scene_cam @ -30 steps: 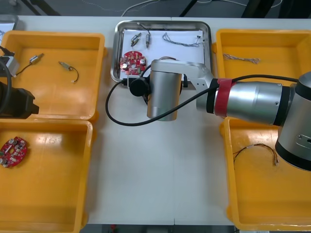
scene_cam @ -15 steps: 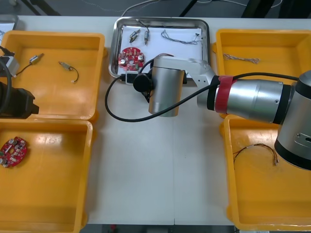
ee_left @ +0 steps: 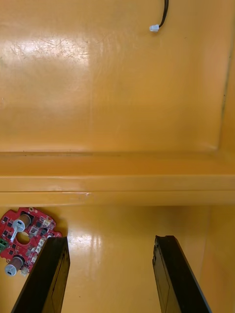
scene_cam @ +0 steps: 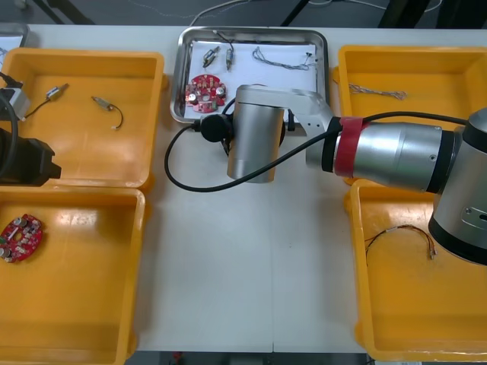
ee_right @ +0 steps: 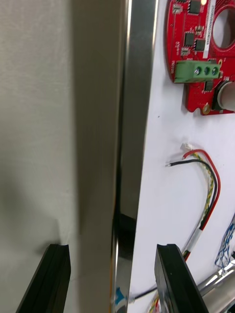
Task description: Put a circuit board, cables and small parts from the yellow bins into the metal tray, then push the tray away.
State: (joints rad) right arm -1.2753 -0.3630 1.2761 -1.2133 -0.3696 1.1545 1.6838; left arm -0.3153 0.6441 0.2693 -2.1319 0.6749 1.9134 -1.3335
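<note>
Now that the metal tray sits farther off than a second ago, my right gripper, fingers apart, straddles its near rim. Inside lie a round red circuit board and a red-yellow cable. My left gripper idles spread, left of the tray.

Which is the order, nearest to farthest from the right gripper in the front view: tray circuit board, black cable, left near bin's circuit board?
1. Tray circuit board, just beyond the right gripper straddling the near rim of the metal tray.
2. Black cable, left far bin.
3. Bin circuit board, left near bin, by the idle left gripper.
</note>
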